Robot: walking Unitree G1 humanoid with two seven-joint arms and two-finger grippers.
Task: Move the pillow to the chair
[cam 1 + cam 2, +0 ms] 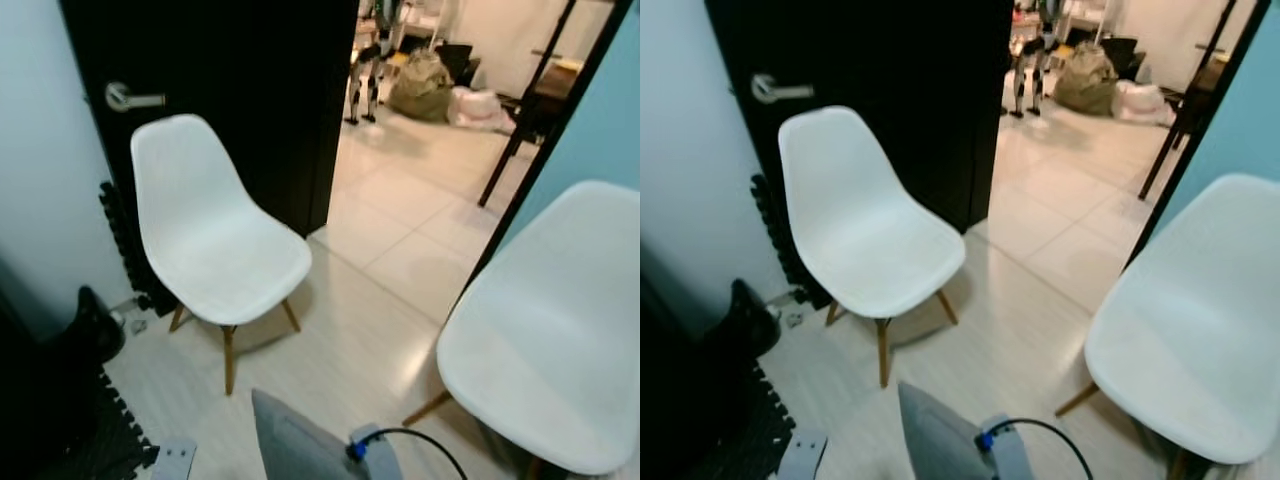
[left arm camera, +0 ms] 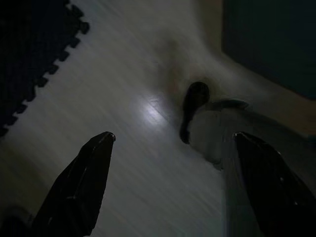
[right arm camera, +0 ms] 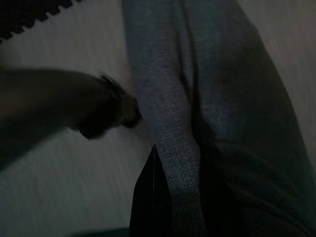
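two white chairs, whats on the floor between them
Bare pale floor lies between the left chair and the right chair, seen in both eye views; the grey pillow sits nearer the camera.

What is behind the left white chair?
Behind the left white chair stands a black door with a silver handle. A black foam mat edge runs down beside its back. The door's lower part and the floor right behind the seat are covered by the chair.

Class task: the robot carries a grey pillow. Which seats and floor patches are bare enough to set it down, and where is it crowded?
Both seats are bare: the left white chair by the black door, and the right white chair. The pale floor between them is free. It is crowded at the black foam mat. The pillow is in the right gripper.
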